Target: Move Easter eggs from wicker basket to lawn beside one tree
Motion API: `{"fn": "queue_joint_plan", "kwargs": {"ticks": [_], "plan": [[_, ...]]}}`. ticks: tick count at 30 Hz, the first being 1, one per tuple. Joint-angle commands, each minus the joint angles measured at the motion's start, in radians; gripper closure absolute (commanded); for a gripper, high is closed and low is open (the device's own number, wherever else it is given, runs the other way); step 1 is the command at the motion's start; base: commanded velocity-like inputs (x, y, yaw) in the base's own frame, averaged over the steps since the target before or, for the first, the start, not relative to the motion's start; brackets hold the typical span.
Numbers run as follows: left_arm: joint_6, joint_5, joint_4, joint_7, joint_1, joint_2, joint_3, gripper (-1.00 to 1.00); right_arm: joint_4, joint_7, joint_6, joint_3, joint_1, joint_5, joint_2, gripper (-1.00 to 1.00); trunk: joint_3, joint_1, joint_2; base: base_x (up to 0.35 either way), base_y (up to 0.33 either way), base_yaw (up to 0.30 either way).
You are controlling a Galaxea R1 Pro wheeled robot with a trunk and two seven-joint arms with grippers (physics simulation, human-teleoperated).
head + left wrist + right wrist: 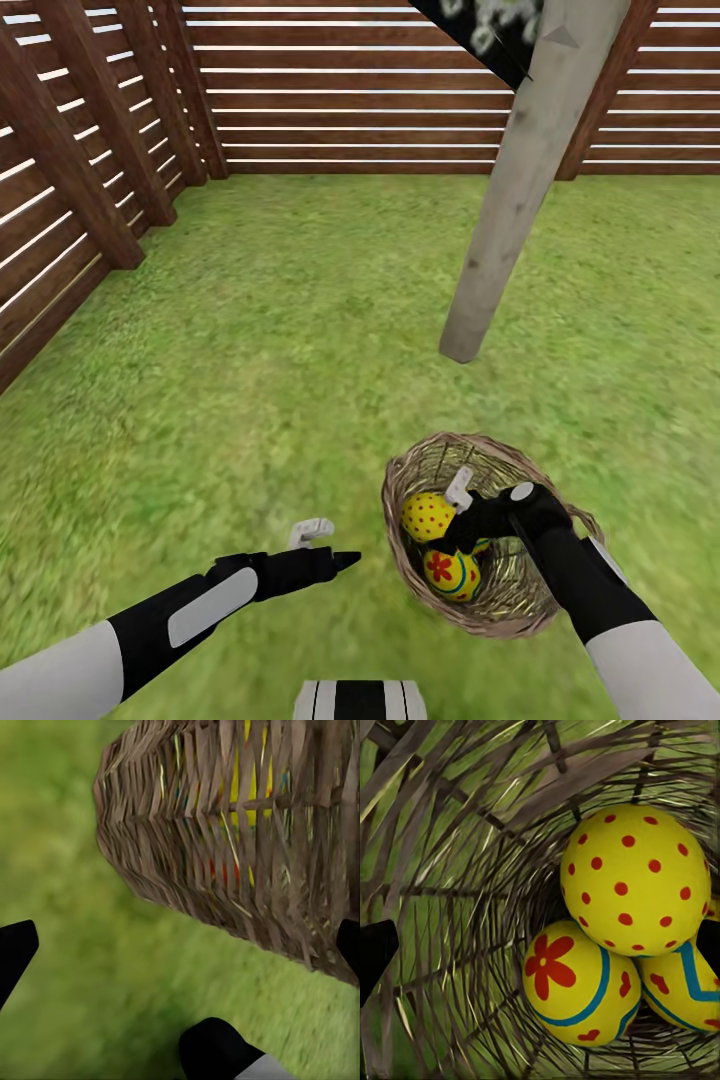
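The wicker basket (392,500) stands on the lawn (250,350), a short way in front of the pale tree trunk (510,200). In the head view a red-dotted egg (428,515) and a red-flower egg (450,573) lie inside it. My right gripper (462,525) reaches down into the basket, open, its fingertips either side of the eggs without touching. Its wrist view shows the dotted egg (634,877), the flower egg (577,982) and a zigzag egg (682,990) against the basket's weave (450,832). My left gripper (335,550) hovers open just left of the basket's outer wall (225,832).
A brown slatted fence (350,90) closes the back and left sides. A dark banner hangs by the trunk's top. Open grass lies around the trunk's foot (462,345). My own base (360,700) shows at the bottom edge.
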Motion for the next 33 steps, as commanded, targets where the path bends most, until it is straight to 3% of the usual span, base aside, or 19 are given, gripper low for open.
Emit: {"fn": "queue_joint_plan", "kwargs": {"ticks": [1,8,18,26,33], "plan": [[0.001,0.007,-0.001,-0.001,-0.001,0.001,-0.003,-1.0,-0.001,0.008,0.004,0.002,-0.001,0.007,0.0,-1.0,-0.001,0.0,0.0,0.029,-0.093,0.0],[0.001,0.009,-0.002,-0.001,-0.001,0.001,-0.003,-1.0,0.004,0.02,0.003,0.003,-0.001,0.005,0.0,-1.0,-0.001,0.0,0.0,0.006,-0.019,0.011],[0.004,0.01,-0.004,-0.001,-0.001,0.001,-0.004,-1.0,0.009,0.018,-0.008,0.005,-0.001,0.008,-0.002,-1.0,-0.006,0.0,0.0,0.077,-0.061,0.157],[0.005,0.012,-0.005,-0.001,-0.001,-0.002,-0.006,-1.0,0.016,0.011,-0.055,0.001,-0.001,0.011,0.001,-1.0,-0.006,0.0,0.0,0.015,-0.011,0.006],[0.001,0.008,-0.019,-0.003,-0.001,0.015,-0.043,-1.0,0.014,0.006,-0.061,0.002,-0.001,0.016,-0.001,-1.0,-0.006,0.0,0.0,0.0,0.0,0.0]]}}
